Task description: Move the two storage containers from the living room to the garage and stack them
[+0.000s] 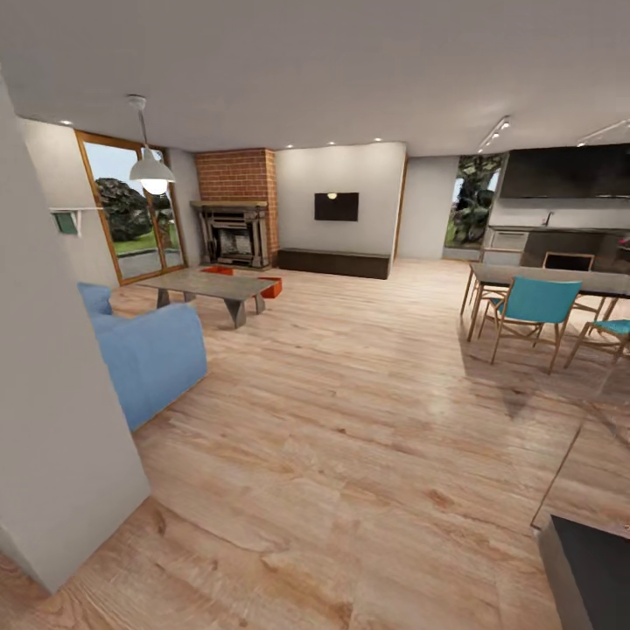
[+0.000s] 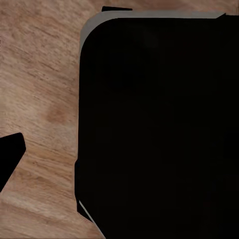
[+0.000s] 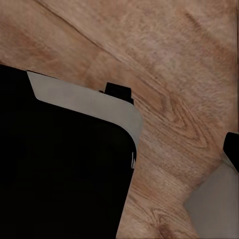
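Far across the living room, one red-orange storage container (image 1: 272, 286) lies on the light wood-plank floor (image 1: 350, 420) by the right end of the coffee table (image 1: 210, 283). The other storage container (image 1: 217, 270) peeks out behind the table, in front of the brick fireplace (image 1: 234, 229). In the left wrist view a dark finger (image 2: 10, 157) pokes in over the planks, beside the robot's black base (image 2: 159, 129). In the right wrist view a dark finger (image 3: 232, 148) sits at the frame's edge, with the black base (image 3: 59, 169) beside it. Nothing is held.
A white wall corner (image 1: 52, 394) stands close at the left, with the blue sofa (image 1: 149, 354) beyond it. Glass garden doors (image 1: 131, 214) are at the far left. A dining table with teal chairs (image 1: 534, 308) is at the right. A dark counter corner (image 1: 591, 569) juts in bottom right.
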Controlling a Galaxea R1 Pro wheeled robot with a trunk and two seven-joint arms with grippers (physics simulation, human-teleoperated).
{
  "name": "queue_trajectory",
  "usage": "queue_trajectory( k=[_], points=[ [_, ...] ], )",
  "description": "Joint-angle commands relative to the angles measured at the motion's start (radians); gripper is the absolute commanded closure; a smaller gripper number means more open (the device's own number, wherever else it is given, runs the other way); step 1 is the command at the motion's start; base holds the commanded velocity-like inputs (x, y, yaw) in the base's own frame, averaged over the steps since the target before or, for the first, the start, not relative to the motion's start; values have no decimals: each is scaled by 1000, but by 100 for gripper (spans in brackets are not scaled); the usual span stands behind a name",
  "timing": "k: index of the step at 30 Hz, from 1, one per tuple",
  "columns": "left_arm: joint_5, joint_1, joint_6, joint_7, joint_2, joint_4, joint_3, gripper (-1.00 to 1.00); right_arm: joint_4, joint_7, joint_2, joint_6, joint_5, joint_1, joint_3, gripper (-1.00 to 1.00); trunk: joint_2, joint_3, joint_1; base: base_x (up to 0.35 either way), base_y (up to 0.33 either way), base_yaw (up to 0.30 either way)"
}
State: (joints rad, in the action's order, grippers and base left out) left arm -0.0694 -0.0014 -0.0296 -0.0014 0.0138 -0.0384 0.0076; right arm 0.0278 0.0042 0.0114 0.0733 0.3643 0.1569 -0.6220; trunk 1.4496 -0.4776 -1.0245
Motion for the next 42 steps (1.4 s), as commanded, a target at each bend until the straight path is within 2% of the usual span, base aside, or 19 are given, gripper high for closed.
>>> queue_trajectory(
  k=[1, 10, 42],
  points=[
    [-7, 0, -3, 0, 0, 0, 0, -100, 3, 0, -1, 5, 8, 1, -8, -100, 0, -1, -1, 325, 0, -241],
    [-7, 0, -3, 0, 0, 0, 0, -100, 3, 0, -1, 5, 8, 1, -9, -100, 0, -1, -1, 325, 0, -168],
    [-6, 0, -3, 10, -2, 0, 0, -100, 3, 0, 8, 8, 7, 1, -10, -100, 0, -1, -1, 325, 0, -2]
  ],
)
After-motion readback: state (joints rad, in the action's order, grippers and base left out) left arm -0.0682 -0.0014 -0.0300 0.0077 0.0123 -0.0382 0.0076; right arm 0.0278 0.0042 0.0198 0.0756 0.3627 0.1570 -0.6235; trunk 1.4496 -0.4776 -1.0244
